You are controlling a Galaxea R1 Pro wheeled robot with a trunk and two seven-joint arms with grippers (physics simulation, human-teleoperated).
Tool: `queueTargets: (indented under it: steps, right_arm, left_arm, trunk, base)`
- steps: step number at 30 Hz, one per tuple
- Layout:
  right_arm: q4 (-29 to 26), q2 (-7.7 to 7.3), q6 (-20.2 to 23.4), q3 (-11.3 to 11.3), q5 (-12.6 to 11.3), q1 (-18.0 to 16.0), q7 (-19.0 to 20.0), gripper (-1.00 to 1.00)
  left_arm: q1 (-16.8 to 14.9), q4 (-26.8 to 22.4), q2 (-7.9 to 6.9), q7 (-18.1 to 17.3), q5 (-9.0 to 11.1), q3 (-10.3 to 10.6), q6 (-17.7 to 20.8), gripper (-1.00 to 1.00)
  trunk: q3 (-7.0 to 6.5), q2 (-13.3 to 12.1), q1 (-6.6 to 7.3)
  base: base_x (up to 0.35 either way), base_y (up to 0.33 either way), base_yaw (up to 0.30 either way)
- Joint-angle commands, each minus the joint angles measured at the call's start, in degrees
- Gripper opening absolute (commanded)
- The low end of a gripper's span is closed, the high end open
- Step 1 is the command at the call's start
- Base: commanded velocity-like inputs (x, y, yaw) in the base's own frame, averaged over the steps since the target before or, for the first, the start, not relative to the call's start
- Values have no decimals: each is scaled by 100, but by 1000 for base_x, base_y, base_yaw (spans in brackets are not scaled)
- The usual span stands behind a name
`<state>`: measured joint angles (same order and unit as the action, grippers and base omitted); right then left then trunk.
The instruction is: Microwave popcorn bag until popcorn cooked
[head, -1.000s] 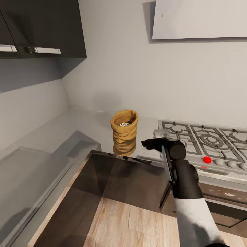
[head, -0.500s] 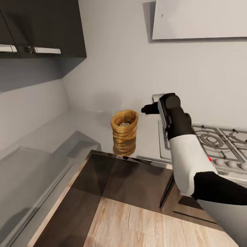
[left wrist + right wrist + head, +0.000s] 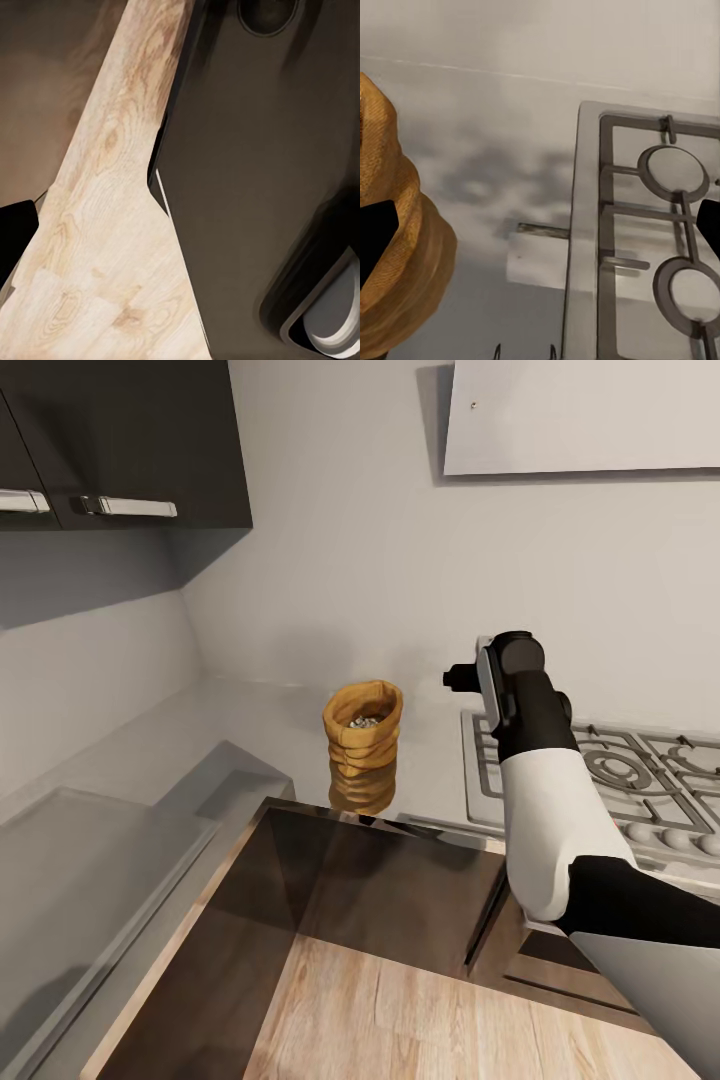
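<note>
Head view: popcorn bag (image 3: 363, 742) upright on grey countertop (image 3: 250, 725), popcorn (image 3: 362, 721) inside; right gripper (image 3: 458, 678) raised beside it near gas hob (image 3: 600, 765), fingers spread wide.

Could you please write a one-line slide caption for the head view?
Right hand raised above the countertop, beside the upright popcorn bag and apart from it, with the gas hob behind the arm.

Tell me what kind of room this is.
A home kitchen, most likely: a gas hob with grey grates is set into a glossy grey countertop, dark wall cabinets hang above, and a small tan popcorn bag stands on the worktop.
</note>
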<state>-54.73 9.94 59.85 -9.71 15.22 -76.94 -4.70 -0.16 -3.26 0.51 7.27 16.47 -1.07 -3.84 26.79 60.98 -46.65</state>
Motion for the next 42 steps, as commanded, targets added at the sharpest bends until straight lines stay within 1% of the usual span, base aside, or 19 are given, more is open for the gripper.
queueTargets:
  steps: [1, 6, 22, 30, 32, 36, 42]
  right_arm:
    - [-2, 6, 15, -13, -20, -5, -29, 100]
    - [33, 6, 15, -5, -19, -5, -54, 100]
    - [86, 6, 15, -5, -3, -5, -62, 100]
    - [95, 6, 15, -11, 2, -5, -74, 100]
    - [270, 6, 15, -6, -9, -5, -82, 100]
    - [938, 6, 15, 3, -17, -5, -84, 100]
    - [1058, 6, 15, 4, -9, -5, -92, 100]
  left_arm:
    - [-2, -1, 2, 12, 21, -8, -17, 100]
    - [-2, -7, 8, 11, 15, -14, -17, 100]
    - [-2, -17, 14, 11, -2, -8, -13, 100]
    - [-2, -32, 23, 11, 20, -21, -11, 100]
    - [-2, -34, 51, 11, 22, -24, -11, 100]
    - [-2, -26, 78, 11, 22, -25, -11, 100]
    - [-2, -25, 81, 11, 23, -25, -11, 100]
  trunk:
    - [6, 4, 0]
    - [6, 4, 0]
    - [6, 4, 0]
    - [6, 4, 0]
    - [6, 4, 0]
    - [6, 4, 0]
    - [6, 4, 0]
  base:
    - [0, 0, 0]
    - [0, 0, 27]
    - [0, 0, 258]
    - [0, 0, 34]
    - [0, 0, 0]
    - [0, 0, 0]
    - [0, 0, 0]
